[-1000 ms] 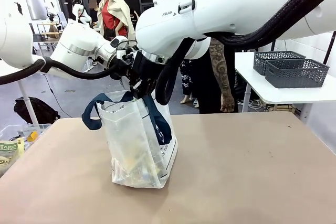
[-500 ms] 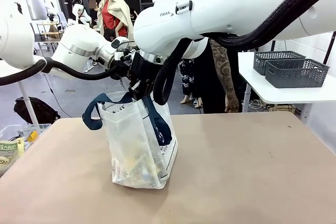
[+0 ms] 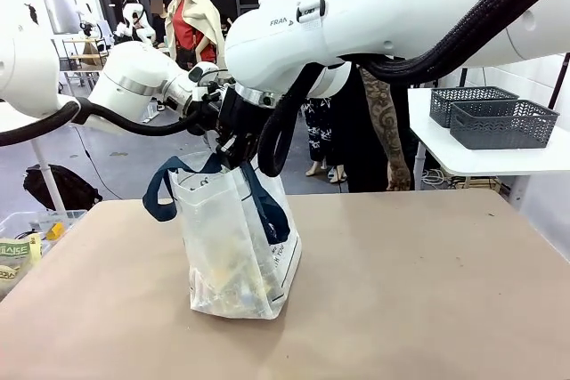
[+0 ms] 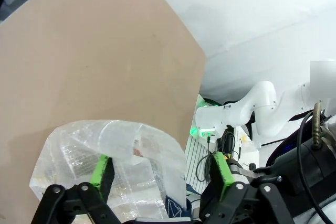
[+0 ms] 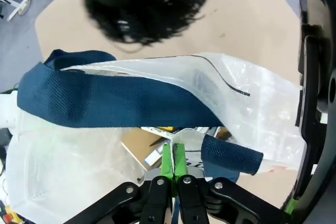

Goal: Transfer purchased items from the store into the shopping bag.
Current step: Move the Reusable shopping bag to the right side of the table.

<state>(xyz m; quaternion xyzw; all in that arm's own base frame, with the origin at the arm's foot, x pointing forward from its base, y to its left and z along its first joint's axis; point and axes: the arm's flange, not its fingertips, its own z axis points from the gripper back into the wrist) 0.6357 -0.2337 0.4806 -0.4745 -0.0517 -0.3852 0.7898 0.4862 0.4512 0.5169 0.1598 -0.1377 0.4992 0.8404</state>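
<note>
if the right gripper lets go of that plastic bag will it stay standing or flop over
Probably it sags rather than topples: the shopping bag is thin, crinkled film, and the right gripper, shut on its rim, seems to hold the mouth up. Goods visible at the bottom likely weigh the base down. The navy handles droop limply, so expect floppy behaviour when lifted.

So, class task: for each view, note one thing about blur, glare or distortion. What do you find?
Front view: evenly lit, sharp, shopping bag casts a soft shadow. Left wrist view: wide-angle bend, washed-out white upper right. Right wrist view: a dark blurred mass close to the lens above the bag's handle.
</note>
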